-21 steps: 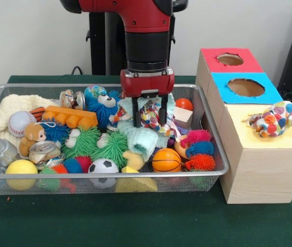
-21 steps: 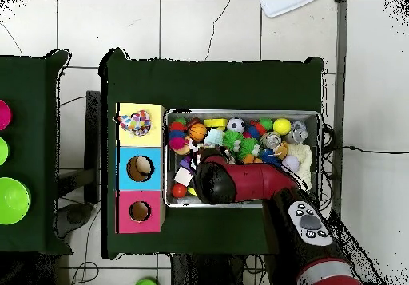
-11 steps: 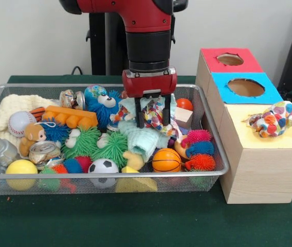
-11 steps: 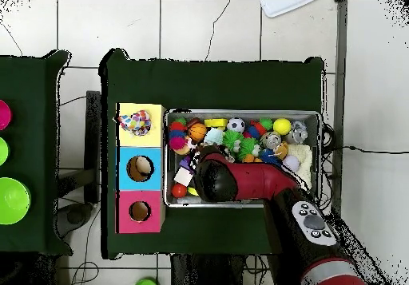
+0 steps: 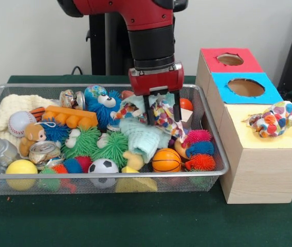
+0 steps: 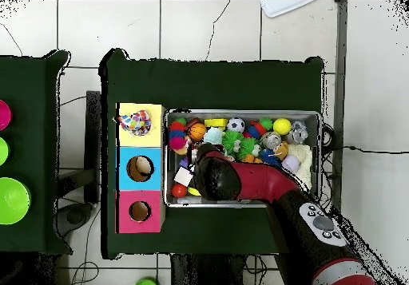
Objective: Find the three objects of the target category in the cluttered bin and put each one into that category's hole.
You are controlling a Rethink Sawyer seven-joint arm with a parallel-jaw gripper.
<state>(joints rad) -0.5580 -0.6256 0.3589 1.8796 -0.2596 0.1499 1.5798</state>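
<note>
My gripper (image 5: 163,116) hangs over the right part of the wire bin (image 5: 215,154), open over a polka-dot cloth toy (image 5: 162,114) that lies on the clutter. A second polka-dot cloth toy (image 5: 276,119) lies on the yellow top (image 5: 269,146) of the sorting box, and it shows from above too (image 6: 136,122). The box also has a blue section with a hole (image 5: 245,87) and a red section with a hole (image 5: 230,59). In the overhead view the arm (image 6: 217,179) covers the gripper and the toy under it.
The bin holds several toys: a pale green cloth (image 5: 143,138), an orange basketball (image 5: 166,160), spiky balls (image 5: 199,149), a soccer ball (image 5: 103,166), a yellow ball (image 5: 21,167), cans and a cream cloth (image 5: 10,107). Green bowls (image 6: 12,200) stand on a side table.
The gripper has risen slightly and shifted right toward the box, in the front view, open and carrying nothing.
</note>
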